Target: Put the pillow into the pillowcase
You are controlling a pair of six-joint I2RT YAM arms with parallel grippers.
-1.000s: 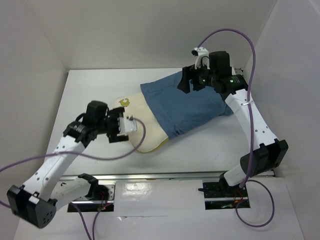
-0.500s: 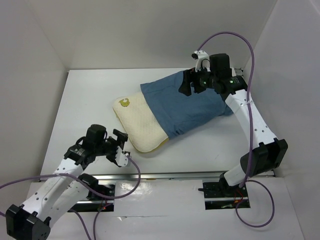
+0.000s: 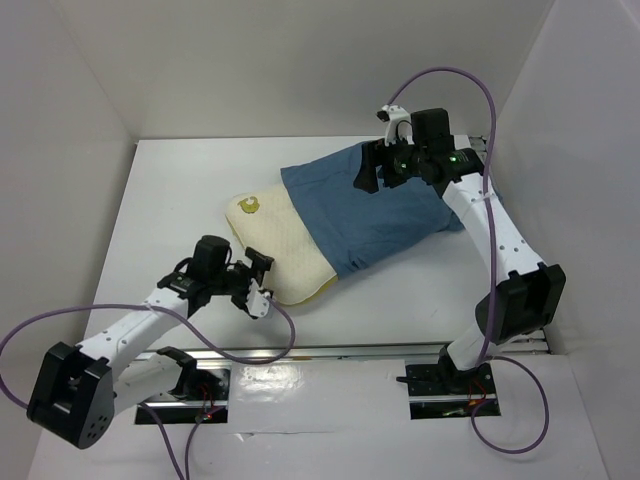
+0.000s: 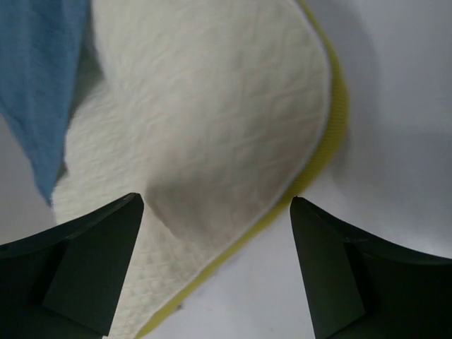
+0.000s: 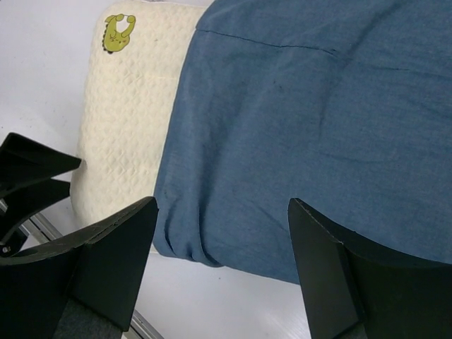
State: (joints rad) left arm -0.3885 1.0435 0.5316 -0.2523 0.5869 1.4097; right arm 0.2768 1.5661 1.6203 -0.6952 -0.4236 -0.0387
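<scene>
Step in hand, as judged: seat the exposed end of the pillow (image 3: 272,238) deeper into the pillowcase (image 3: 378,212). The left pincer (image 3: 260,286) is released, jaws spread wide and grasping nothing; the pillow's near corner lies directly ahead of it, between the lines of its two fingers. Advance squarely onto that corner and push along the pillow's length, not across it, so the filling does not buckle. The right pincer (image 3: 375,175) is likewise released and empty, hovering over the cloth; it should pinch only the top layer near the mouth and hold against the push, otherwise the case will probably slide with the pillow. The pillow is cream-white and quilted, with a pale yellow edge and a small yellow-green mark at the corner off to the left pincer's side. Roughly half is sheathed. The pillowcase is dusty blue and wrinkled, directly beneath the right pincer.
</scene>
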